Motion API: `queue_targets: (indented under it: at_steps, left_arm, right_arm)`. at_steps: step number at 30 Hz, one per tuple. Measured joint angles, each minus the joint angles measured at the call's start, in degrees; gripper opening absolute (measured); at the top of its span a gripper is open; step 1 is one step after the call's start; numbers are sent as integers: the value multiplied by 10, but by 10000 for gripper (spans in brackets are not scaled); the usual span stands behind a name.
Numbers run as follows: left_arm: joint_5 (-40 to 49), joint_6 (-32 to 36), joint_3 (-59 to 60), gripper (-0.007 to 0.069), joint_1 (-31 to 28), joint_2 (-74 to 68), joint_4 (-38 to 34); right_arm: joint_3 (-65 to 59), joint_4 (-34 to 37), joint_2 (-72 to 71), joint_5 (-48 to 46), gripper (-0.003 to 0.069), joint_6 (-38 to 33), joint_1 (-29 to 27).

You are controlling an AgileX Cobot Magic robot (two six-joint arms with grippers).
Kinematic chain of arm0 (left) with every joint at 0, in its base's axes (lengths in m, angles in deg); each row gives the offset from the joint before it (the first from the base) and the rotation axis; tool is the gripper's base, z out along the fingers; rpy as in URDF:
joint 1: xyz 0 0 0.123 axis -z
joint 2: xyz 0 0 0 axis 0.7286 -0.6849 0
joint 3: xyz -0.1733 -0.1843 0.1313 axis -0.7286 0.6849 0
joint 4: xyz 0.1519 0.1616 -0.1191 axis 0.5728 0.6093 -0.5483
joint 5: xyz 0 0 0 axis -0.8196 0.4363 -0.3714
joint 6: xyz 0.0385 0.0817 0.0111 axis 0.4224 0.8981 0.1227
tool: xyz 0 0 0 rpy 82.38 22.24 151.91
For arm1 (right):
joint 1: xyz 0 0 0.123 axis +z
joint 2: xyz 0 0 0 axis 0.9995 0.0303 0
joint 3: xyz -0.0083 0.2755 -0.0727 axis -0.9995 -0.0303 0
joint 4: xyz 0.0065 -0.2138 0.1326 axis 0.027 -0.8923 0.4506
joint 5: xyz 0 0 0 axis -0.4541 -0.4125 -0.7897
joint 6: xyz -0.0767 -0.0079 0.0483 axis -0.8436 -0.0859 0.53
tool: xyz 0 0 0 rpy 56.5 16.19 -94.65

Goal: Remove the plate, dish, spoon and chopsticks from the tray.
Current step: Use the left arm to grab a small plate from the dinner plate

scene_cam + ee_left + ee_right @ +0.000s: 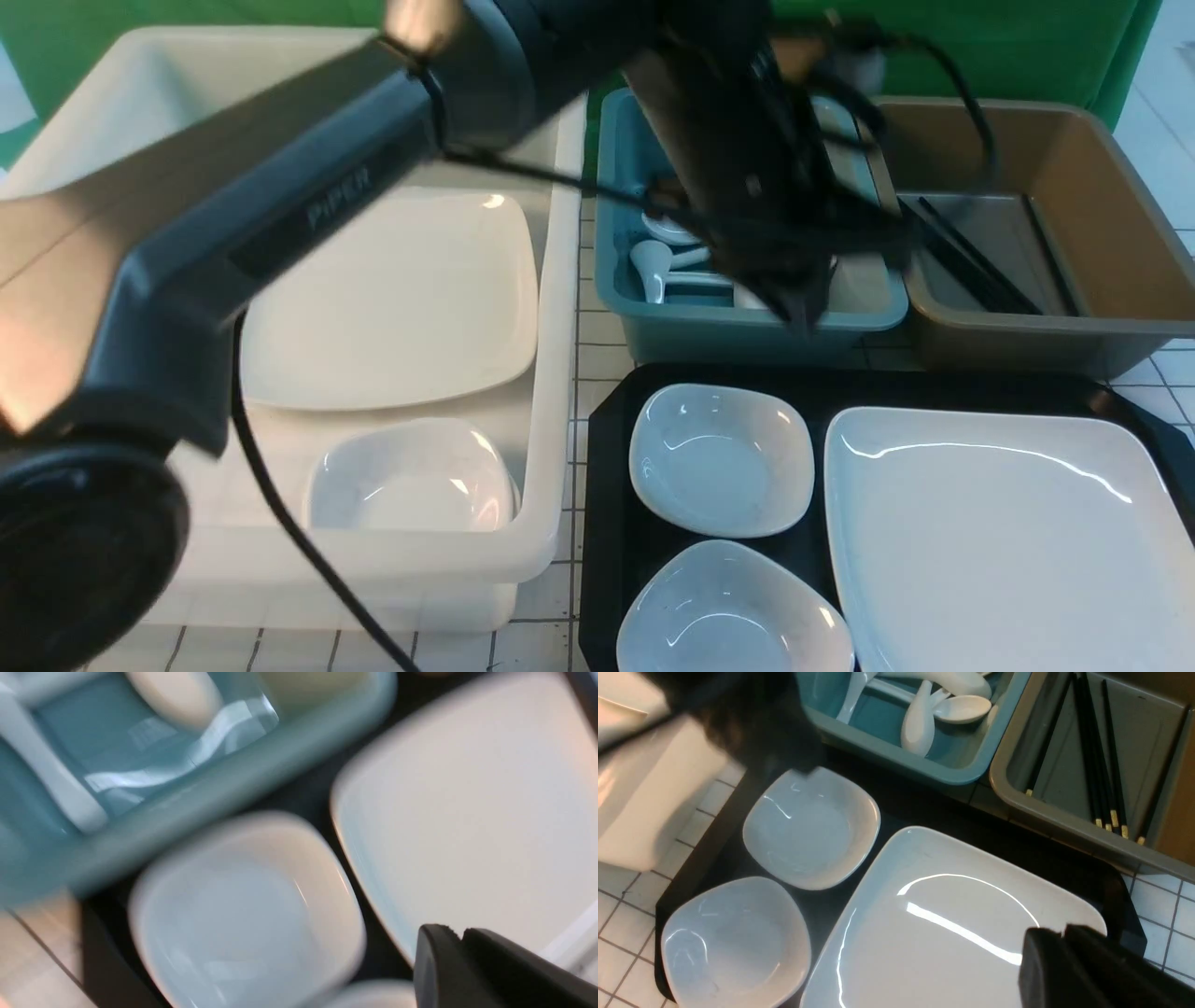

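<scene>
Your left claw is closed with nothing in it, hanging over the near rim of the teal bin at upper centre of the front view. Your right claw looks pressed shut and empty above the plate. The plate lies at lower right on the tray, beside a dish and a second dish. Spoons lie in the teal bin, and chopsticks in the brown bin.

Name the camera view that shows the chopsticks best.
The right wrist view: the chopsticks lie sharp in the brown bin, gold bands visible. The front view shows them smaller, as plain dark sticks. The left wrist view misses them.
</scene>
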Motion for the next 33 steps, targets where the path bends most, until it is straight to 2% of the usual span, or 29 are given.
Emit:
queue_targets:
  at_steps: [4,7,11,21,23,26,33]
  left_arm:
    - [10,2,115,-20,53,27,59]
    - [9,-8,147,-8,57,25,75]
    - [8,-15,166,56,57,20,88]
    - [7,-27,167,435,57,-27,95]
    - [7,-28,167,486,57,-35,95]
    - [7,-29,167,515,57,-42,94]
    - [6,-29,167,524,57,-68,100]
  right_arm:
    - [0,2,0,-7,91,0,0]
    - [-1,4,0,-7,91,0,0]
    - [0,6,0,-7,91,0,0]
    - [0,7,0,-7,91,0,0]
    - [0,7,0,-7,91,0,0]
    - [0,8,0,-7,91,0,0]
    - [0,9,0,-7,91,-1,0]
